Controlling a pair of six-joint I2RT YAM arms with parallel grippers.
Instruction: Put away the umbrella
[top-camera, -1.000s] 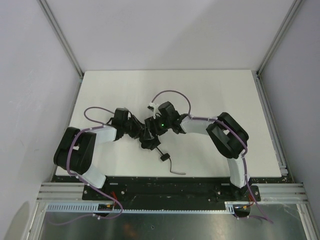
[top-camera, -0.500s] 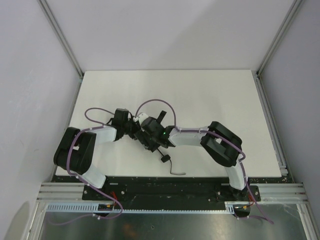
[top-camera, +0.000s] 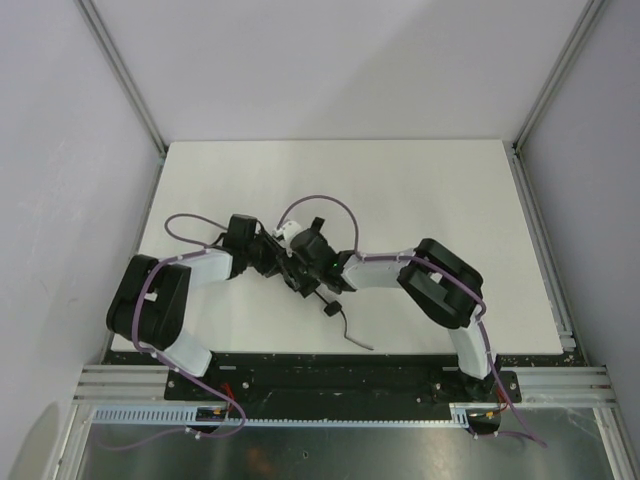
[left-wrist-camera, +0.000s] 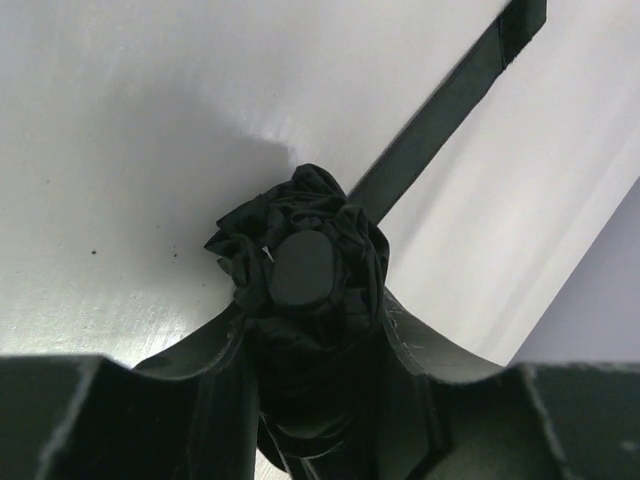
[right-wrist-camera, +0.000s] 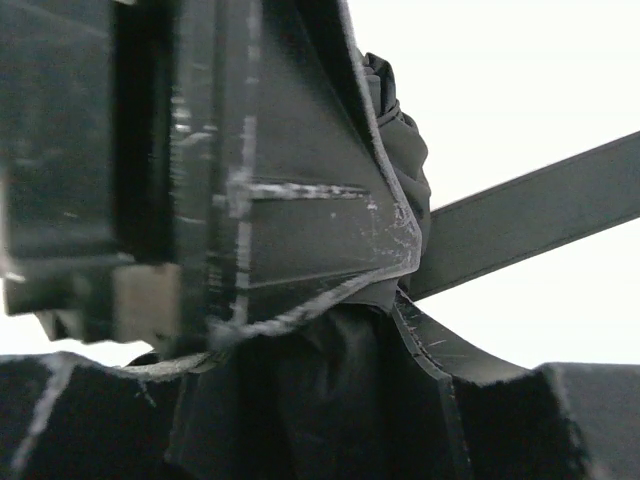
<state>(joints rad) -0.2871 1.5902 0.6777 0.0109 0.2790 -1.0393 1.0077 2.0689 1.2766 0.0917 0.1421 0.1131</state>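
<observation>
Grey walls stand round a white table (top-camera: 420, 190). From above, the umbrella (top-camera: 303, 283) lies on the table, about halfway from front to back and a bit left of the middle. It is a small black bundle. Its little handle (top-camera: 332, 308) sticks out on the side nearest the front edge, and a thin strap (top-camera: 356, 338) trails from the handle toward that edge. The left claw (top-camera: 284, 264) comes at the umbrella from the left. The right claw (top-camera: 304, 266) comes at it from the right. Both claws meet at the umbrella, packed close together.

The left wrist camera looks along the umbrella from one end. The crumpled black cloth with a round cap (left-wrist-camera: 300, 268) sits between the two fingers (left-wrist-camera: 425, 350). The left claw is squeezed onto the umbrella. White table shows behind the umbrella, and a dark bar (left-wrist-camera: 440, 100) runs slantwise past it.

The right wrist camera is very close. Black cloth fills the gap between its own fingers (right-wrist-camera: 430, 345), so the right claw grips the umbrella too. The scratched black body of the left claw fills the space above the umbrella.
</observation>
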